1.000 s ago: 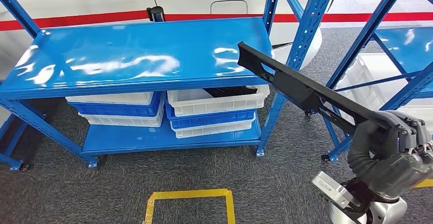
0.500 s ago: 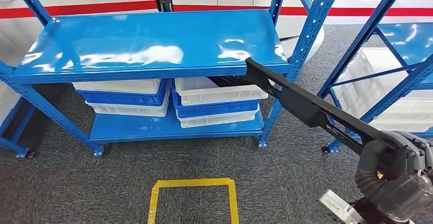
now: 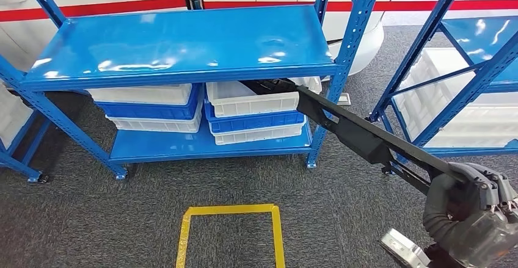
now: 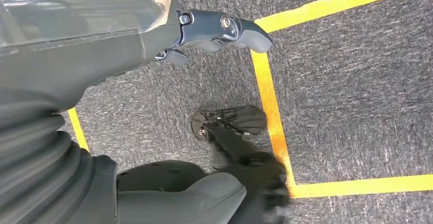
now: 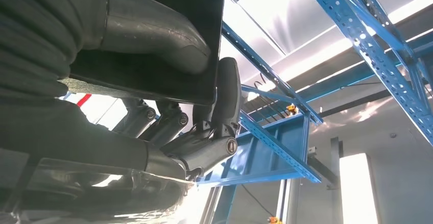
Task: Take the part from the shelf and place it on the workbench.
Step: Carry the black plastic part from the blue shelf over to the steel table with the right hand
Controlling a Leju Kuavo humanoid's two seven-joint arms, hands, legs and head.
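Grey carpet (image 3: 91, 219), yellow tape sq. (image 3: 229, 234)

The right hand (image 3: 470, 210) grips one end of the long black part (image 3: 360, 134), whose far end lies close under the top shelf (image 3: 183, 42), beside the blue upright post (image 3: 339, 66) at the rack's right front corner. White and blue bins (image 3: 253, 112) stand stacked on the lower shelf, just beside that end. A second blue rack (image 3: 452, 54) stands to the right, leaving a carpeted gap between the racks. Open carpet with a yellow taped square (image 3: 229, 234) lies before the shelf.
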